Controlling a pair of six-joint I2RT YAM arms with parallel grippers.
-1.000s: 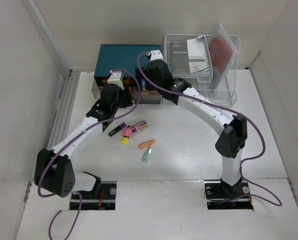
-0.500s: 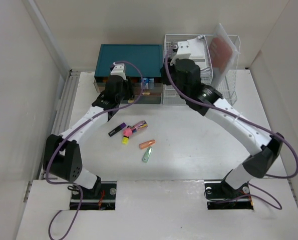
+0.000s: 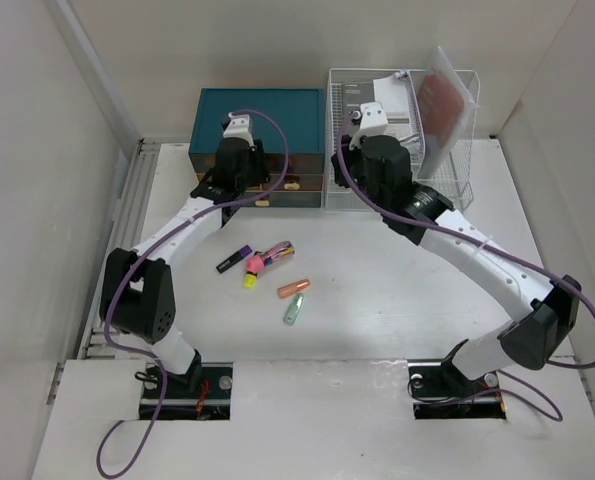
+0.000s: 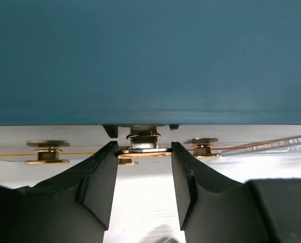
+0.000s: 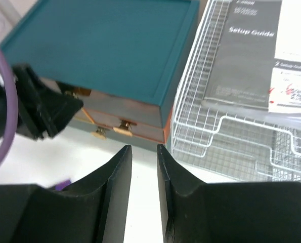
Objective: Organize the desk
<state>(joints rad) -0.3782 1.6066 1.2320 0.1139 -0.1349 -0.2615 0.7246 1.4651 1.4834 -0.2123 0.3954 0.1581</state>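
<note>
The white desk carries a teal drawer chest at the back, its drawers pushed in. My left gripper is at the chest front, its two fingertips pressed against the sides of a gold drawer knob. In the top view it sits against the chest's left half. My right gripper hovers in front of the chest's right corner; its jaws stand a narrow gap apart with nothing between them.
A white wire rack holding booklets stands right of the chest. Several markers and highlighters lie mid-desk: a black-purple one, a pink-yellow cluster, an orange one, a pale green one. Pale walls enclose the desk.
The pulled-out drawers have gone back into the chest as my left gripper moved toward it. My right arm lifted and swung right, and its jaws narrowed from wide open.
</note>
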